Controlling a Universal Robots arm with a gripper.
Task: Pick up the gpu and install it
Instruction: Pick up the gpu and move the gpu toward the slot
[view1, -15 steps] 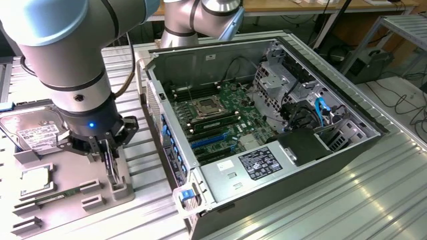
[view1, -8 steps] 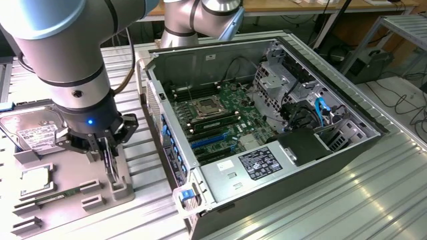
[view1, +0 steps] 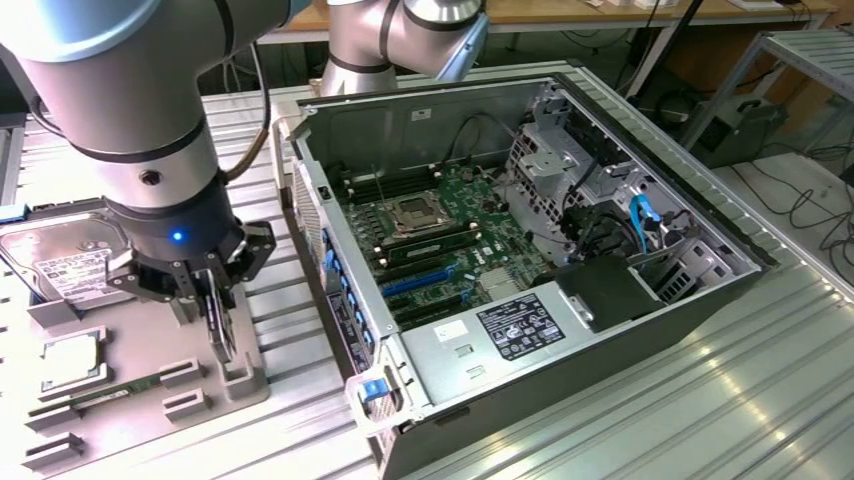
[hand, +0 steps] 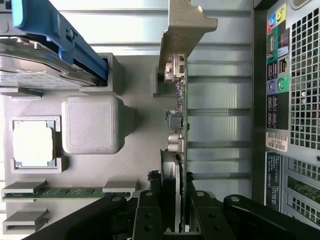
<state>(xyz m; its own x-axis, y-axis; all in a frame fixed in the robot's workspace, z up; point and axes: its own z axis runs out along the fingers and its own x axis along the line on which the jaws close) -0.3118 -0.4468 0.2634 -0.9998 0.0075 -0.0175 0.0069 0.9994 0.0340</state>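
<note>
Hand (view1: 214, 305): closed on gpu (hand: 180, 95), card edge-on, at grey tray (view1: 134, 405), lower left of exterior view; open case (view1: 441, 400) beside, right.

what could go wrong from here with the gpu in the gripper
The gripper is shut on one end of the gpu, so the long free end with the metal bracket might tilt or swing in the grip.
The gpu stands edge-on at the grey holder, which might snag it if it comes away crooked.
The computer case sits close beside the holder, so the bracket could clip its rear panel.
</note>
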